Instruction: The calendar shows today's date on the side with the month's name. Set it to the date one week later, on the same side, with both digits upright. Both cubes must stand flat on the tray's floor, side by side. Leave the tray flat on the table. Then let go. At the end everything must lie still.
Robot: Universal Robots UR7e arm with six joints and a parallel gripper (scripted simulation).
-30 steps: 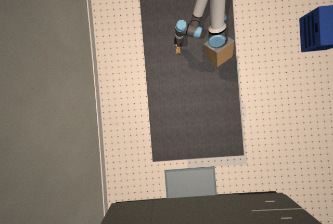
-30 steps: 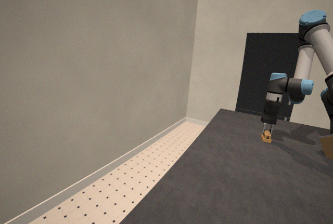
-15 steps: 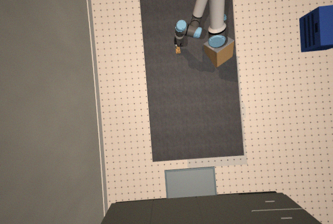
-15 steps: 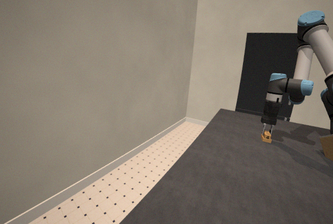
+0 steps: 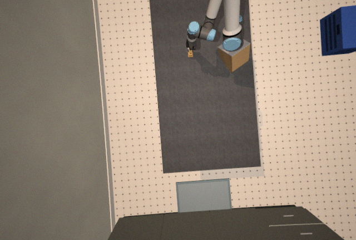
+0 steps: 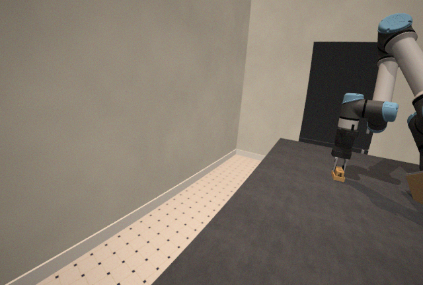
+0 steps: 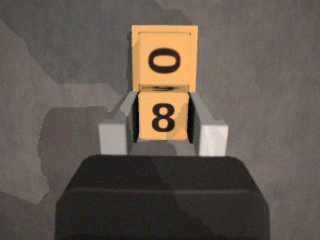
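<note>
A small orange tray [image 6: 338, 178] [image 7: 135, 60] stands on the dark table. An orange cube [image 7: 164, 42] with a 0 on top lies at its outer end; the 0 is turned sideways in the wrist view. A second orange cube [image 7: 144, 130] shows an upright 8 on top beside it. My gripper [image 6: 339, 170] [image 7: 163, 107] points down and is shut on the 8 cube, its dark pads against both sides. A side face with a 4 shows in the exterior view. Digits on the month side are not readable, and the tray floor under the 8 cube is hidden.
The dark table [image 5: 207, 122] [image 6: 287, 220] extends around the tray. The arm's base block [image 5: 240, 55] [image 6: 417, 186] stands to the right of the tray. The table's long left edge is to the tray's left. A blue cabinet [image 5: 339, 33] stands off the table.
</note>
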